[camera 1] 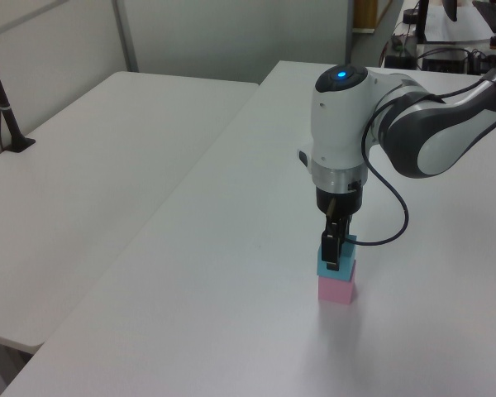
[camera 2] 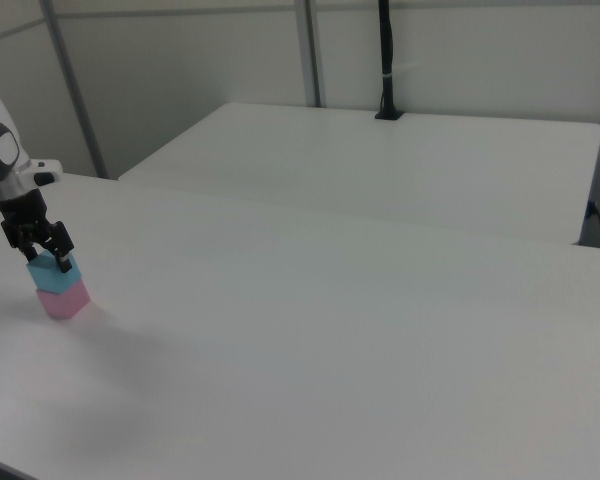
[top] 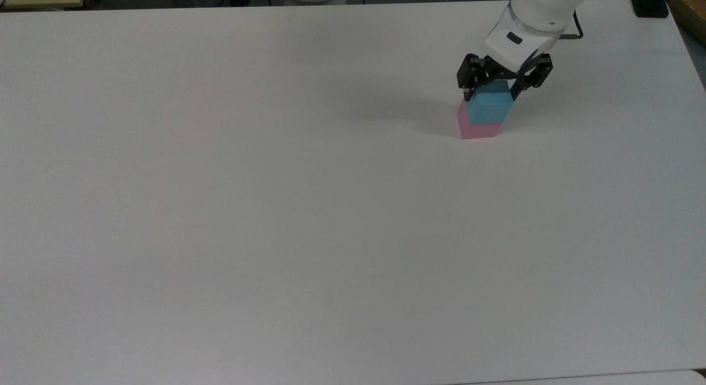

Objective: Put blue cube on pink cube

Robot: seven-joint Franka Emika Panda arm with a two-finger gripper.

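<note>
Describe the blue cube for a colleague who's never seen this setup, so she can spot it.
On the white table, find the robot's gripper near the top view's upper right. The blue cube sits between its fingers, on top of the pink cube; it's the upper, sky-blue block.

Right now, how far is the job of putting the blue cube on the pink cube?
Mostly done: the blue cube sits on top of the pink cube, roughly lined up in the left view. In hand: the gripper is opening around the blue cube. Left: lift the arm clear of the stack.

The blue cube hides the pink cube's top face.
</note>
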